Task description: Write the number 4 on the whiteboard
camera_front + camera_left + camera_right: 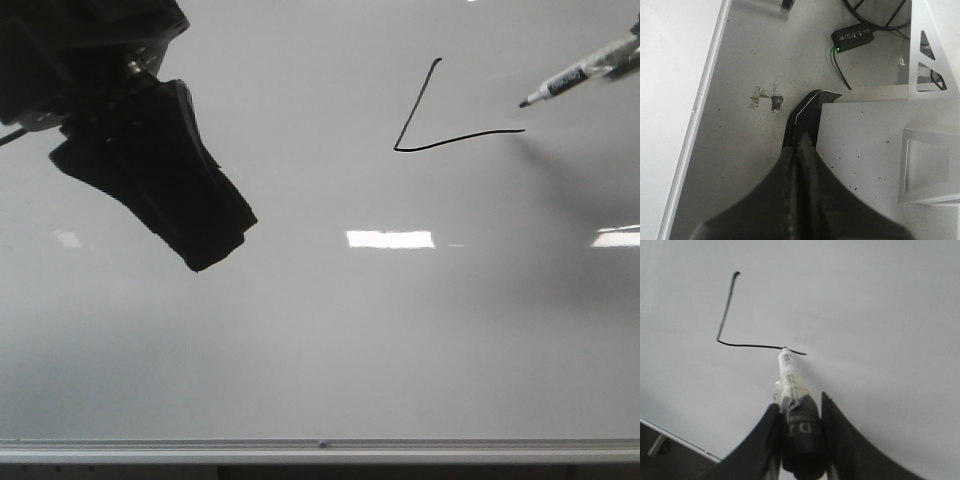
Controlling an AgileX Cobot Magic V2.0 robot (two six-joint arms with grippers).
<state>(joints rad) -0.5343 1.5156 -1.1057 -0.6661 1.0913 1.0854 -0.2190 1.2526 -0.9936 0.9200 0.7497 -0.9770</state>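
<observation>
Glossy grey-white, the whiteboard (pixel 320 340) is filling the front view, bright rectangular reflections (pixel 390 239) lying across it and an aluminium rail (pixel 320 449) running along its lower edge; the right pincer (pixel 800 415) is pinching a marker (pixel 790 375) between its two dark fingers (pixel 840 440), the marker's capless end pointing away from the pincer toward the board; just beyond that tip the unfinished number 4 (pixel 440 125) is showing as a slanted stroke meeting a wavy crossbar, with the long vertical stroke not yet drawn; in the front view the marker tip (pixel 524 103) is sitting just above the crossbar's right end, and whether it is touching the board cannot be told; the left pincer (pixel 807 120) is hanging with its fingers pressed together and nothing between them, well apart from the drawn strokes; beyond its tips a small black box (pixel 853 38) with a green light and cables is lying on a grey speckled floor (pixel 740 150).
</observation>
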